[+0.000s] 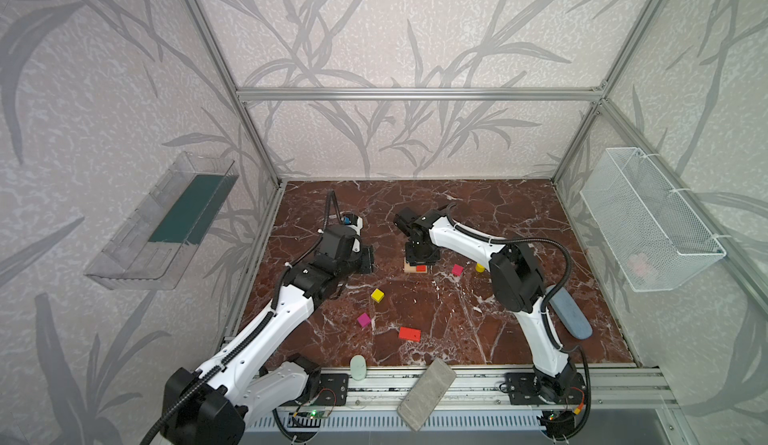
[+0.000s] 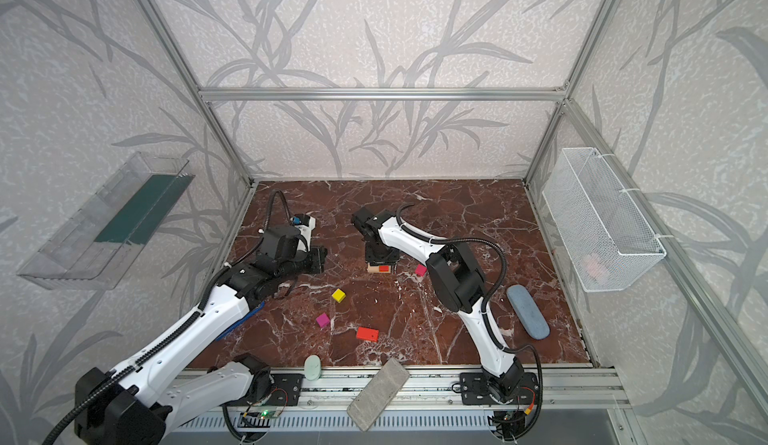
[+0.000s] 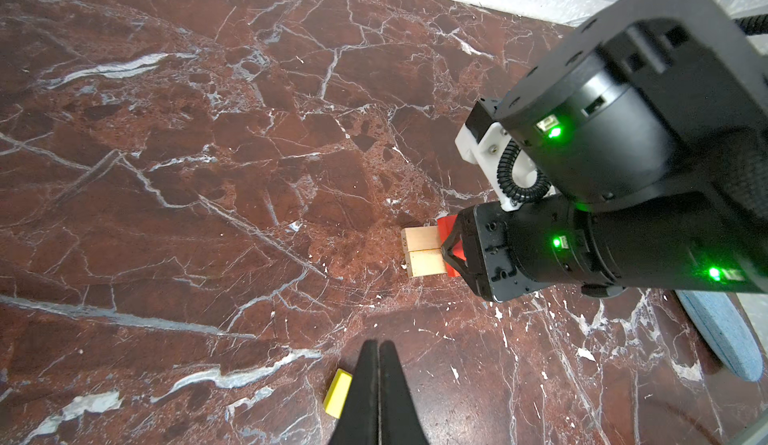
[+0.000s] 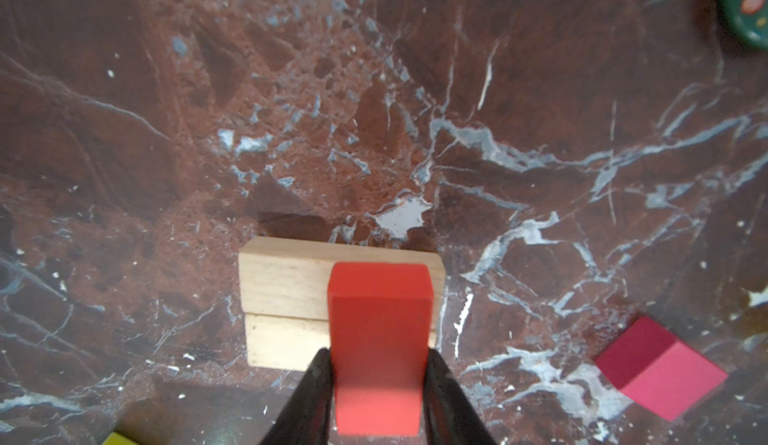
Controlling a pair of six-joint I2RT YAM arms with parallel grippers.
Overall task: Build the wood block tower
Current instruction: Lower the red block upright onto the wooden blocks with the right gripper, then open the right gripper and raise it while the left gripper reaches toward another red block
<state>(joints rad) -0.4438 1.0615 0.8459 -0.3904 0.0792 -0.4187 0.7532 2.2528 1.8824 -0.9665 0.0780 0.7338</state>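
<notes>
Right gripper (image 4: 378,355) clamps the red rectangle (image 4: 378,297) lying across the tan bars (image 4: 286,293); square it on the bars, release gently, lift straight; left gripper (image 3: 379,346), fingers together, idles apart from the bars.

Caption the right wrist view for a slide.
Right gripper straddles a red block over two tan bars, with a magenta cube nearby.

Near the middle of the tabletop (image 1: 498,214), two bars (image 4: 286,289) lie side by side, touching, with a flat block (image 4: 378,339) across their top. Right of them sits a cube (image 1: 457,270), then a cylinder (image 1: 480,267). Toward the front edge, leftward: second cube (image 1: 377,295), third cube (image 1: 364,319); second flat block (image 1: 409,333) nearest that edge.
</notes>
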